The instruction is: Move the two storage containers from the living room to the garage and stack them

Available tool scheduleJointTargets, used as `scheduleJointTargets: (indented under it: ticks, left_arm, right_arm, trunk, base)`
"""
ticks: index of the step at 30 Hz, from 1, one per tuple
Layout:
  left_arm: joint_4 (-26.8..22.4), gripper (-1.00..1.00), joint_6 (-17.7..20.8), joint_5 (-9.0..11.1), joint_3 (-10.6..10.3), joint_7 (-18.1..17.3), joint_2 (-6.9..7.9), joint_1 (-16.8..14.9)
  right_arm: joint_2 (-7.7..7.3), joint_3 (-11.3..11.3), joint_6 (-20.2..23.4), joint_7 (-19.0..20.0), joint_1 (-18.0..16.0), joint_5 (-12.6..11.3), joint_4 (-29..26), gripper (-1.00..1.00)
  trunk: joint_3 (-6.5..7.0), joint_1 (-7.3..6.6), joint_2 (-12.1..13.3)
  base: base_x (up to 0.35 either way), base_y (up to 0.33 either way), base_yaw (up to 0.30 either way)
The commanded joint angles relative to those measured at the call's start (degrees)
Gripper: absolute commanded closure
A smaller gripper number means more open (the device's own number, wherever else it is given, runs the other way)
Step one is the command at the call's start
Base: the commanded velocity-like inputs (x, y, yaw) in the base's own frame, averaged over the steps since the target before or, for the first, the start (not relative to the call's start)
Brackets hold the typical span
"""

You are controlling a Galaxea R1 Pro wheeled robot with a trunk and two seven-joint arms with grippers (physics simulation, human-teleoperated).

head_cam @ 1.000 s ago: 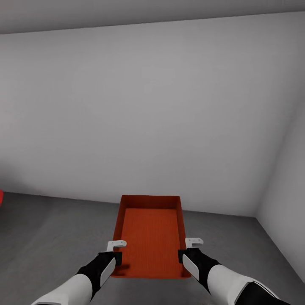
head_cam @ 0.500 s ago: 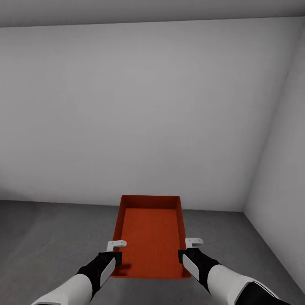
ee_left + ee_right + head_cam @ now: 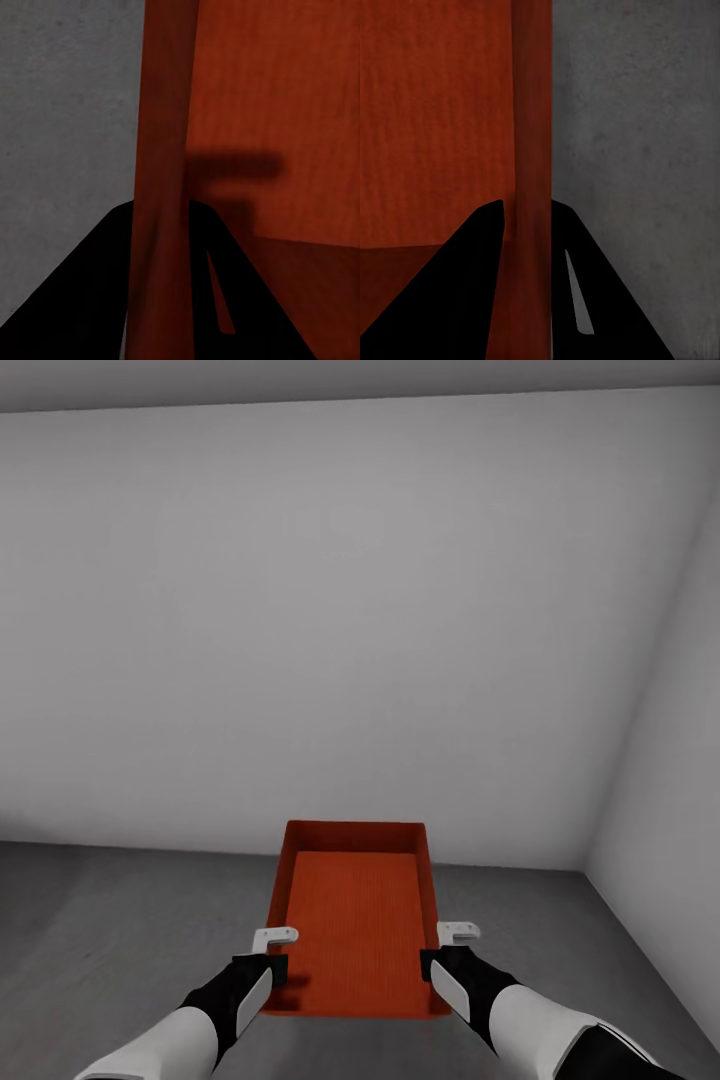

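I carry one orange-red storage container (image 3: 355,915) in front of me, above the dark grey garage floor (image 3: 120,920). My left gripper (image 3: 272,960) is shut on the container's left wall, and in the left wrist view that wall (image 3: 161,187) runs between the black fingers (image 3: 82,300). On the opposite side my right gripper (image 3: 440,958) is shut on the right wall, which stands between the fingers (image 3: 457,292) as an orange strip (image 3: 532,150) in the right wrist view. The bin is empty inside. The second container is out of view.
A pale grey wall (image 3: 330,610) stands straight ahead, close behind the bin. Another grey wall (image 3: 670,760) closes the right side, and the two meet in a corner. Bare concrete floor (image 3: 637,135) spreads to both sides of the bin.
The whole view has swung: the red shape at the left edge is gone and the right corner shifted left, then slightly back. Both grippers keep the same hold on the container.
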Motion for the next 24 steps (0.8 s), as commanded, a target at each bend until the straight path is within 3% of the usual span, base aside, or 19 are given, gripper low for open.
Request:
scheduleJointTargets:
  ticks: [1,24]
  left_arm:
    - [0.17,1.00,0.42,-0.13,-0.83,0.66,0.06,0.07]
    - [0.08,1.00,0.32,-0.22,-0.83,0.79,0.06,0.07]
  right_arm:
    - [-0.08,-0.48,-1.88,-0.59,-0.07,1.90,-0.13,1.00]
    - [-0.08,-0.48,-1.88,-0.59,-0.07,1.90,-0.13,1.00]
  trunk:
    - [-0.02,0.05,-0.04]
    - [-0.02,0.05,-0.04]
  base:
    - [0.260,0.000,0.000]
    - [0.023,0.000,0.000]
